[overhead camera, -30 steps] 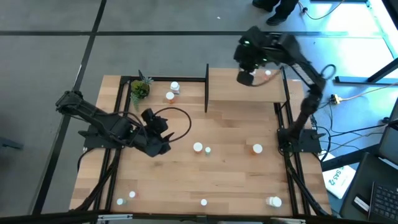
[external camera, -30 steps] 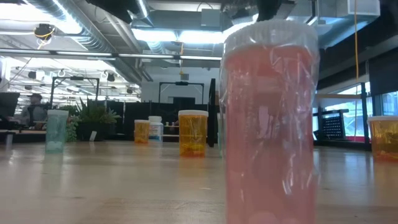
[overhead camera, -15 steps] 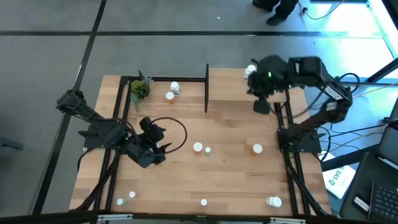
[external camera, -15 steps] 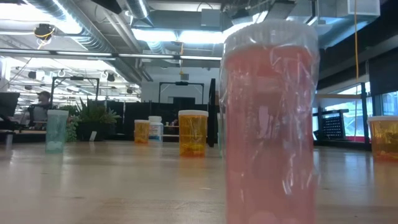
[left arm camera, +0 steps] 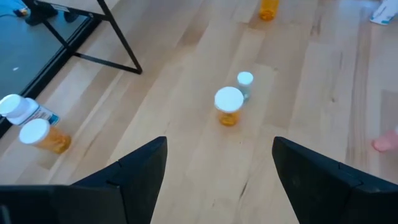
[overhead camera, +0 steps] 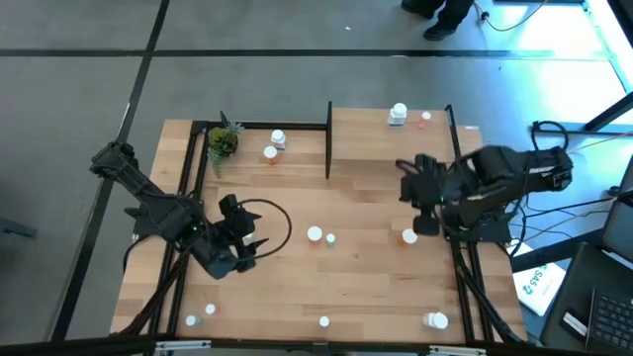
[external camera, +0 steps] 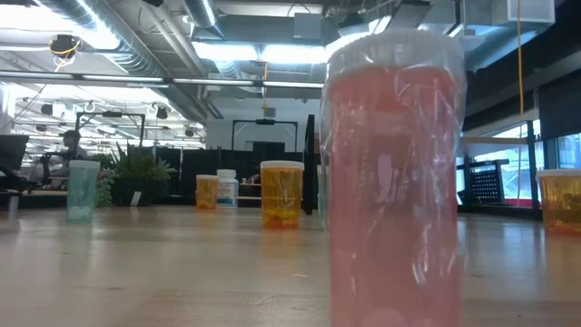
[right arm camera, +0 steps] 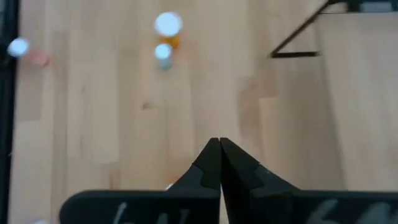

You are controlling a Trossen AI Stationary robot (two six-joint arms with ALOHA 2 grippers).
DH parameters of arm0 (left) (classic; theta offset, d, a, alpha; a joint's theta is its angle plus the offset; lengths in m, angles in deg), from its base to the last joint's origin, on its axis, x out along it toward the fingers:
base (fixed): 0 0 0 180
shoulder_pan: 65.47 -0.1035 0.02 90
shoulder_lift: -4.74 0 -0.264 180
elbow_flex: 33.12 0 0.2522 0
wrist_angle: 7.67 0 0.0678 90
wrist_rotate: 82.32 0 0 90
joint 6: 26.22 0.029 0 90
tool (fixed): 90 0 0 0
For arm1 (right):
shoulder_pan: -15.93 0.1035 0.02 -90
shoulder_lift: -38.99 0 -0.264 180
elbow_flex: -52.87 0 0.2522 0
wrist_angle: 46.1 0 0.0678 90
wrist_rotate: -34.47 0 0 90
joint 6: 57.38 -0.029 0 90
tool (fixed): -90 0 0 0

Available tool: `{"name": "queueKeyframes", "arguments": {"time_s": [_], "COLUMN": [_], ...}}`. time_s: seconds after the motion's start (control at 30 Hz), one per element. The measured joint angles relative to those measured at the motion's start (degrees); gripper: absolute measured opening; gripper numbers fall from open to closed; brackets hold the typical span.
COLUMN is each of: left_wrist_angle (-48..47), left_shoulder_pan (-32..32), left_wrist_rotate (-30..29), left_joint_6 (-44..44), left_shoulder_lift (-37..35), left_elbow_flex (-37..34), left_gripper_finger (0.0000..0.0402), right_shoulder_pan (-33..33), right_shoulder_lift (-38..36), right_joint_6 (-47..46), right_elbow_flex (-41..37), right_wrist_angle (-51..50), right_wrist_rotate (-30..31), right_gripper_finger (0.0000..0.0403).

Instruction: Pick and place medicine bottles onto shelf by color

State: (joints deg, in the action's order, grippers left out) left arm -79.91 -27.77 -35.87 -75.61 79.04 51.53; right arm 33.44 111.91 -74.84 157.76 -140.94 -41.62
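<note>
Since a second ago your right gripper [overhead camera: 427, 223] has swung off the shelf [overhead camera: 361, 135] to high above the table [overhead camera: 356, 287], leaving a white bottle [overhead camera: 398, 114] and a pinkish-red bottle [overhead camera: 425, 118] up there. From above, an orange bottle [overhead camera: 408, 236] sits just beside it; your left gripper [overhead camera: 243, 259] has drawn back toward the near-left. At table height you see a pink bottle [external camera: 393, 182] close up, with others further back. Left wrist: fingers [left arm camera: 140, 168] wide apart, empty, orange bottle [left arm camera: 229, 106] ahead. Right wrist: fingers [right arm camera: 219, 163] pressed together, holding nothing.
</note>
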Motion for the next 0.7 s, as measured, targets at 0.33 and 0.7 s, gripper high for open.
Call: {"name": "queueKeyframes", "arguments": {"time_s": [0.33, 0.7], "left_wrist_angle": [-0.02, -0.19], "left_shoulder_pan": [0.0, -0.05], "left_wrist_rotate": [0.0, 0.0], "left_joint_6": [-0.04, 1.75], "left_shoulder_lift": [0.0, 0.0], "left_elbow_flex": [-0.01, -0.01], "left_gripper_finger": [0.0286, 0.0286], "right_shoulder_pan": [9.22, 9.66], "right_shoulder_lift": [0.05, 0.07], "right_joint_6": [-9.31, -5.62], "right_elbow_flex": [-4.59, -10.42], "right_wrist_angle": [-4.11, 3.0], "right_wrist_rotate": [-1.72, -6.01], "right_gripper_finger": [0.0002, 0.0008]}}
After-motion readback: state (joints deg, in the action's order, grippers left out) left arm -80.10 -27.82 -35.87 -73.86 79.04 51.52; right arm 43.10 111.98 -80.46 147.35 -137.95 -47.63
